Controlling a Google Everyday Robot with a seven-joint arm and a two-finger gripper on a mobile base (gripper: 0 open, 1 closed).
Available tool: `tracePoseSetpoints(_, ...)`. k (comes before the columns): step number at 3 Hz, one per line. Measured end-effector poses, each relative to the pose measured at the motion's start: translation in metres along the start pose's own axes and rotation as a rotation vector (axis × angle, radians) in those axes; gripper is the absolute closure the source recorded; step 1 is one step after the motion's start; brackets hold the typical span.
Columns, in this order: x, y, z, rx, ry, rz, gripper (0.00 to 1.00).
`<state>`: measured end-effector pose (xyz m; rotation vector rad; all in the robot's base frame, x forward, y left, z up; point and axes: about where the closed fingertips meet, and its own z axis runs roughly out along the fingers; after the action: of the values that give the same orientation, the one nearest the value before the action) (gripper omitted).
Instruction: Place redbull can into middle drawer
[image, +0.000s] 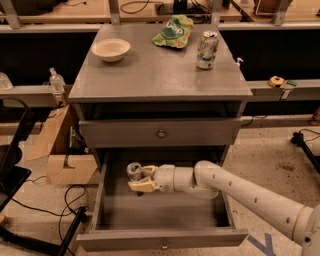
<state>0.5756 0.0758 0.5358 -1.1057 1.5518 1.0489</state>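
The middle drawer (160, 240) stands pulled open below the cabinet top, grey with a flat bottom and a small knob on its low front. My gripper (137, 179) reaches in from the right, over the drawer's back left part. Its cream fingers (142, 186) are shut on the redbull can (133, 170), a slim silver-grey can whose top rim shows just left of the wrist. The can is held inside the drawer, low over the floor; I cannot tell whether it touches the bottom.
On the cabinet top (150, 80) stand a cream bowl (111, 49), a green chip bag (174, 31) and a green-and-white soda can (207, 49). The upper drawer (160, 132) is closed. A cardboard box (62, 150) and cables lie left of the cabinet.
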Motion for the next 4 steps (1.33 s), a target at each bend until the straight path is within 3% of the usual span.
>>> tracePoseSetpoints(1, 0.032, -0.012, 0.014, -0.040, -0.042, -0.043, 1.00)
tracePoseSetpoints(2, 0.078, -0.031, 0.027, -0.060, -0.044, -0.116, 1.00)
tracePoseSetpoints(3, 0.103, -0.039, 0.034, -0.051, -0.037, -0.150, 1.00)
tracePoseSetpoints(4, 0.102, -0.038, 0.036, -0.055, -0.039, -0.149, 0.82)
